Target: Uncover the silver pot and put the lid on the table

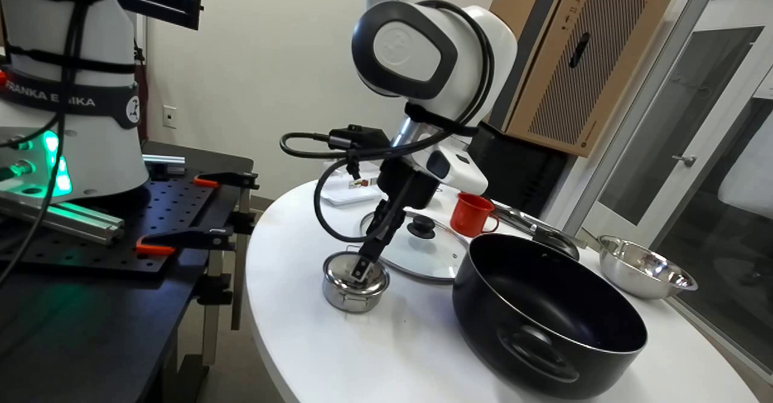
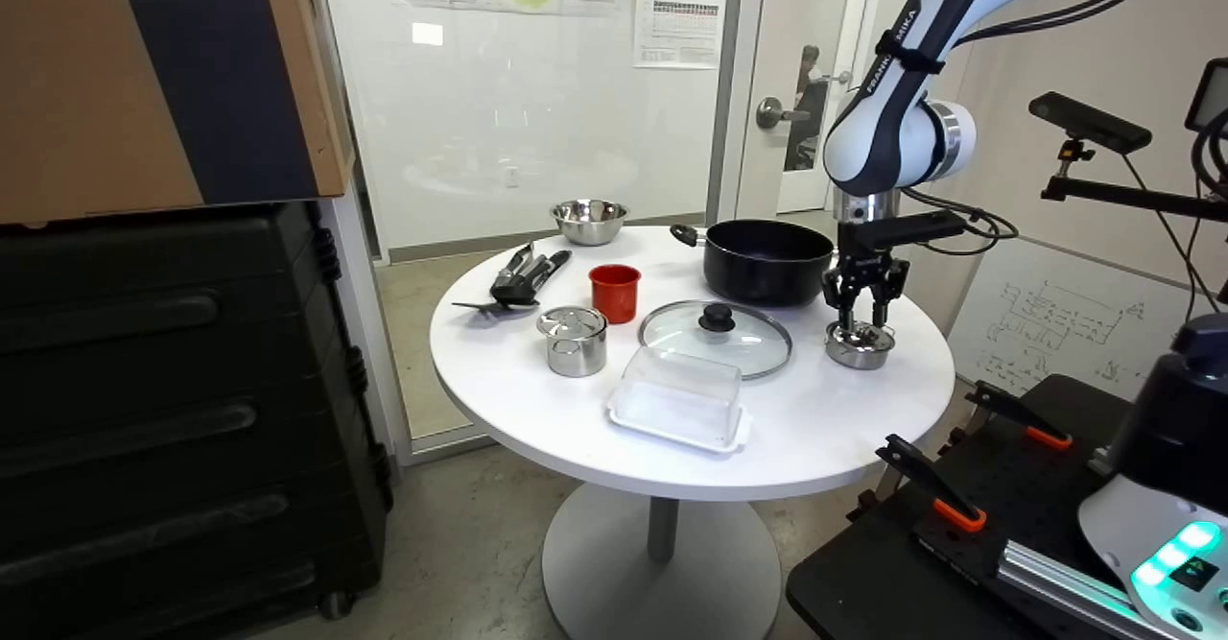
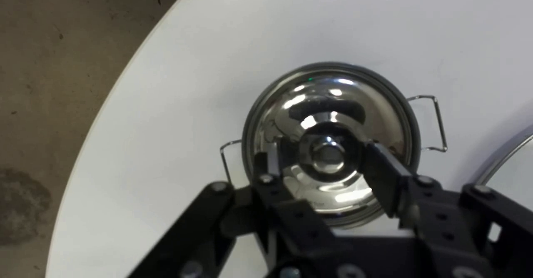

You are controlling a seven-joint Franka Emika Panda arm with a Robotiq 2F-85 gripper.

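Observation:
The silver pot [image 1: 352,300] is low and shiny with wire handles. It stands on the white table [image 1: 380,354] near its edge, also visible in an exterior view [image 2: 856,356]. The small steel lid [image 3: 333,96] sits on the pot, its round knob in the middle. My gripper [image 3: 322,149] is open and points down over the lid. In the wrist view its fingers stand on either side of the knob with a gap to each. In both exterior views the fingertips are at the lid's level; whether they touch it I cannot tell. The pot's inside is hidden.
Beside the pot lie a flat glass lid [image 2: 710,347] and a big black pot [image 1: 543,324]. A red mug [image 2: 615,293], a taller steel pot [image 2: 578,347], a clear plastic box [image 2: 677,398], black utensils [image 2: 523,280] and a steel bowl [image 1: 643,270] stand further off.

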